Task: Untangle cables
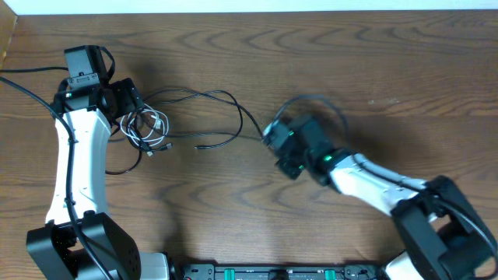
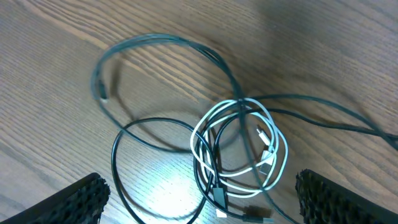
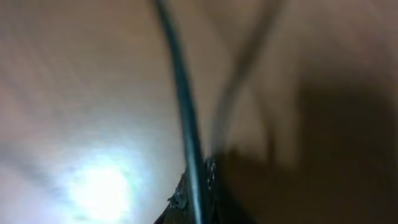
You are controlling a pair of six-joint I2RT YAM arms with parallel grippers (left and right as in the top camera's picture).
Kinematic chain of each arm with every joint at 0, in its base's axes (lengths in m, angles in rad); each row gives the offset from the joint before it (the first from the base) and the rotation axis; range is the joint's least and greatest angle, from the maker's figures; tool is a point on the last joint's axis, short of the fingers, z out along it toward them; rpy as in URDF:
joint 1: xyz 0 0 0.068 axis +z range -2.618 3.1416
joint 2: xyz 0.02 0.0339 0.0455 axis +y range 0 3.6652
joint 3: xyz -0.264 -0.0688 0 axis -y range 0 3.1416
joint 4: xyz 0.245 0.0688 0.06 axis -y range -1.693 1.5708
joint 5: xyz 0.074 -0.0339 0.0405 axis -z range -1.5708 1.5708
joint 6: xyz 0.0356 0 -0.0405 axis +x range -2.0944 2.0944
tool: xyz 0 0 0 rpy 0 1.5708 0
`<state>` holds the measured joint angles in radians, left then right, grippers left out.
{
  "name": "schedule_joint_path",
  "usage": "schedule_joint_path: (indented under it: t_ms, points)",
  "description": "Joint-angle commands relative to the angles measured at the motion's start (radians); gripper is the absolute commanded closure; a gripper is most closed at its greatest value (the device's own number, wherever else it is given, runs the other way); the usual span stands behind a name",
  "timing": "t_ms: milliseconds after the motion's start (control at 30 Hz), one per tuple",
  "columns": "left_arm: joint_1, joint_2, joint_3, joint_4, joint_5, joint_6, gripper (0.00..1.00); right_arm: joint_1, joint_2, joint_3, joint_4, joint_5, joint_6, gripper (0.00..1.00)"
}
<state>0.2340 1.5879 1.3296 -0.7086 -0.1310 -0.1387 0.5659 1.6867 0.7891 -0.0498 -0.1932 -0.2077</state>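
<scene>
Three cables [image 1: 145, 124] lie on the brown wooden surface [image 1: 373, 70], knotted together toward its left side. One is a short white cable [image 2: 268, 151] wound in small loops. Two long black cables [image 1: 226, 94] thread through those loops and trail off to the right.

Your left claw [image 2: 205, 194] hangs directly over the knot with its jaws spread wide and nothing in them. The white loops sit between its two fingers [image 2: 74, 200]. That placement looks like a set-up to pin or pick up the white bundle.

Your right claw [image 1: 269, 134] sits well apart from the knot, near the middle of the surface and low against the wood. Its jaws are pinched fully together on one black cable [image 3: 185, 112] where it runs out from the tangle. The right wrist view is blurred, but a dark cord rises straight out of the closed fingertips [image 3: 186, 199], so the grip looks real.

Holding the cord that far from the knot probably gives you room to draw it clear to the right while the other claw anchors the loops. Which of the two black cables you have, the pictures do not tell.
</scene>
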Motion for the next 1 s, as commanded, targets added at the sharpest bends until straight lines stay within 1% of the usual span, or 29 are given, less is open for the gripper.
schedule_joint_path:
  t_ms: [0, 167, 267, 300, 400, 467, 500, 533, 567, 600, 633, 733, 800, 900, 967]
  points:
    - [0.003, 0.008, 0.002, -0.007, -0.008, -0.016, 0.04, -0.142, -0.084, 0.011, -0.040, 0.044, 0.080, 0.99]
    - [0.003, 0.008, 0.002, -0.009, -0.006, -0.016, 0.04, -0.427, -0.175, 0.011, -0.156, 0.045, 0.080, 0.99]
    - [0.003, 0.008, 0.002, -0.009, 0.034, -0.016, 0.04, -0.610, -0.208, 0.011, -0.212, 0.045, 0.080, 0.99]
    - [0.003, 0.008, 0.002, -0.009, 0.047, -0.016, 0.04, -0.701, -0.219, 0.011, -0.235, 0.037, 0.080, 0.99]
    - [0.002, 0.008, 0.002, -0.005, 0.078, -0.016, 0.04, -0.834, -0.230, 0.011, -0.262, -0.069, 0.063, 0.99]
    - [0.002, 0.008, 0.002, 0.000, 0.130, 0.005, 0.04, -0.898, -0.230, 0.011, -0.272, -0.240, 0.019, 0.98]
    - [0.000, 0.008, 0.002, 0.003, 0.159, 0.028, 0.04, -0.915, -0.230, 0.011, -0.277, -0.321, 0.005, 0.94]
    - [-0.003, 0.008, 0.002, 0.006, 0.195, 0.061, 0.04, -0.927, -0.230, 0.011, -0.281, -0.391, -0.001, 0.85]
    - [-0.008, 0.008, 0.002, 0.010, 0.216, 0.083, 0.04, -0.928, -0.230, 0.011, -0.284, -0.420, 0.000, 0.75]
    - [-0.016, 0.008, 0.002, 0.013, 0.233, 0.106, 0.04, -0.924, -0.230, 0.011, -0.289, -0.420, 0.001, 0.52]
    - [-0.024, 0.008, 0.002, 0.014, 0.246, 0.130, 0.04, -0.915, -0.230, 0.011, -0.298, -0.418, 0.000, 0.01]
    - [-0.050, 0.008, 0.002, 0.016, 0.281, 0.213, 0.04, -0.890, -0.230, 0.011, -0.336, -0.412, 0.000, 0.01]
    - [-0.071, 0.008, 0.002, 0.012, 0.324, 0.291, 0.04, -0.866, -0.230, 0.011, -0.375, -0.412, 0.000, 0.01]
    - [-0.103, 0.008, 0.002, -0.004, 0.375, 0.395, 0.02, -0.829, -0.230, 0.011, -0.468, -0.412, 0.001, 0.01]
    - [-0.122, 0.008, 0.002, -0.017, 0.386, 0.447, 0.04, -0.808, -0.230, 0.011, -0.536, -0.412, 0.001, 0.01]
